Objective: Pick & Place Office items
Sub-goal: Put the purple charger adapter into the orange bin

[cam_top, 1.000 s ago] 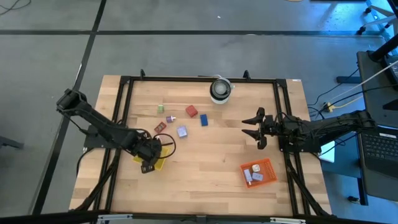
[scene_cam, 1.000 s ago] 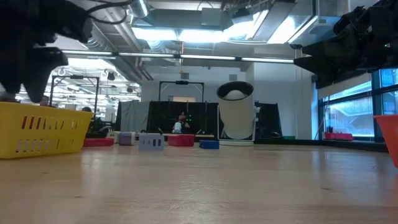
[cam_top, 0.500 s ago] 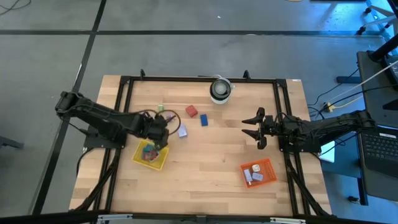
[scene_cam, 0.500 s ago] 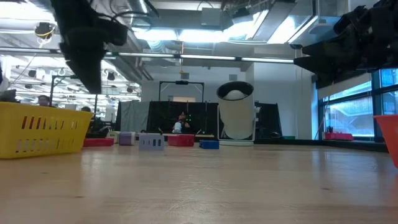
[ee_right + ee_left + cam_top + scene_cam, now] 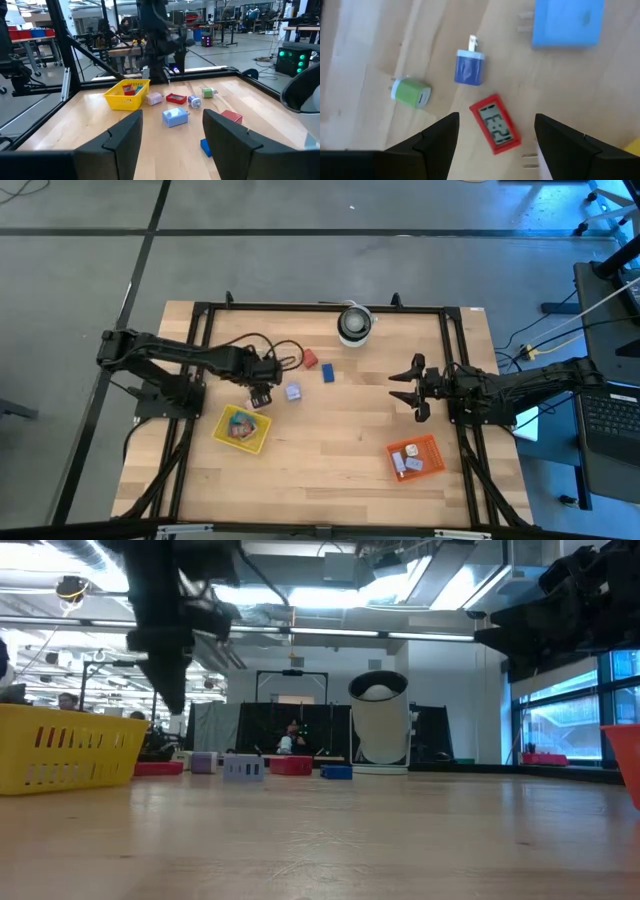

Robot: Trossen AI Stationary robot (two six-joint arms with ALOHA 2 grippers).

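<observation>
red clock [image 5: 495,123] display: dark segment digits between my left fingers, something like "E:2", which I cannot read for sure
other items, trays, white round device: I can read no text

Blue block [image 5: 567,22] in the left wrist view cut off by the picture's edge and blurred. Contents of the orange tray [image 5: 428,446] too small to identify from above. White round device in the right wrist view cropped at the edge.
</observation>
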